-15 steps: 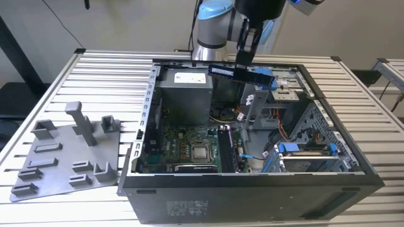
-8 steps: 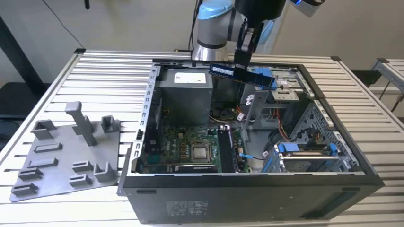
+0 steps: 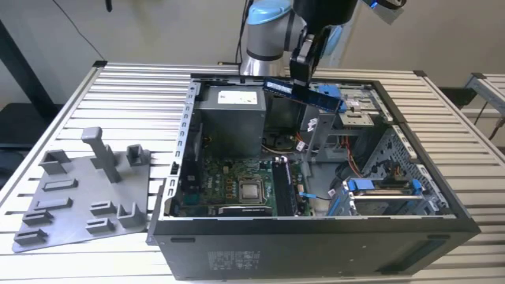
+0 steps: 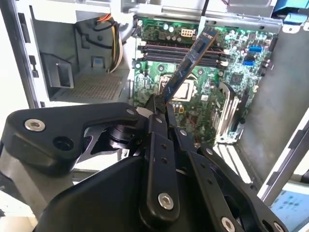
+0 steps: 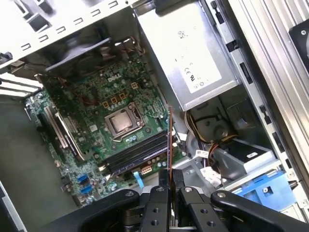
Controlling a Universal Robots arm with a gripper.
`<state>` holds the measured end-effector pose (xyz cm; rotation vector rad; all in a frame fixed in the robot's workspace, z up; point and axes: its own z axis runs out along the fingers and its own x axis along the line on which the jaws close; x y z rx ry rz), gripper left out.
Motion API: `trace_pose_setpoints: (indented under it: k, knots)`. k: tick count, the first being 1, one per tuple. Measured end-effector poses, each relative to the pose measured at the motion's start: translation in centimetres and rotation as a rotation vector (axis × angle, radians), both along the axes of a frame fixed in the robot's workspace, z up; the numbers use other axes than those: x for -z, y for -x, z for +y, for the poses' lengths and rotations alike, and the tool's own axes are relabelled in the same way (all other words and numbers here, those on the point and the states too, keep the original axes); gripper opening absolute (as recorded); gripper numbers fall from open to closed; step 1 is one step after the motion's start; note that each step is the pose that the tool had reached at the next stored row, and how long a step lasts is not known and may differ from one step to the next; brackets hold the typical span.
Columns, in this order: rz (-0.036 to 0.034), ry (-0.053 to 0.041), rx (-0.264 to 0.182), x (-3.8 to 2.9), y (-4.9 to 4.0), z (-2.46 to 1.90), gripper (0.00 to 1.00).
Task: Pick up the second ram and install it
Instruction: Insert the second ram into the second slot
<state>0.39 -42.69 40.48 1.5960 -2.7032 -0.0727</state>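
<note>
- Plainly mid-carry; the gripper (image 3: 299,81) is clamped on the second ram (image 3: 317,97), holding it in the air above the open computer case (image 3: 316,251), near the case's far side in the exterior view
- Grip: in the second wrist view the gripper (image 4: 162,103) pinches the second ram (image 4: 191,60) near its middle, fingers closed flat against its faces; about half of the stick juts out past the fingertips toward the motherboard (image 4: 231,77)
- Long axis, exterior view: runs across the picture, dipping slightly toward the exterior view's right; the memory slots (image 3: 285,184) run from far to near, so the stick looks to lie crosswise to them, not yet parallel (a judgement)
- First wrist view: the second ram (image 5: 170,140) shows edge-on as a thin line rising from the gripper (image 5: 170,178); the memory slots (image 5: 137,155) lie on a slant beneath it, beside the processor socket (image 5: 120,123)
- Gap: stick well apart from the board, no contact with any slot; slots lie below it and nearer the camera in the exterior view
- Whether one slot already holds a stick cannot be told
- Surroundings: power supply (image 3: 229,112) at the case's far corner; grey fixture tray (image 3: 79,198) on the slatted table (image 3: 134,89), at the exterior view's left, well clear of the arm
</note>
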Motion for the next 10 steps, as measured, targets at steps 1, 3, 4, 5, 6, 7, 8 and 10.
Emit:
trace_pose_setpoints:
  k: [1,3,4,5,6,7,8,10]
  knots:
    - [0.0000,0.0000,0.013,0.00,0.00,0.00,0.14]
    - [0.0000,0.0000,0.041,0.01,0.00,0.00,0.14]
    - [0.0000,0.0000,0.054,0.01,0.00,0.00,0.14]
    - [0.0000,0.0000,0.066,0.01,0.00,0.00,0.14]
    - [0.0000,0.0000,0.078,0.01,0.00,0.00,0.14]
    - [0.0000,0.0000,0.091,0.02,0.00,0.00,0.14]
    - [0.0000,0.0000,0.105,0.02,0.00,0.00,0.14]
    - [0.0000,0.0000,0.133,0.03,0.00,0.00,0.14]
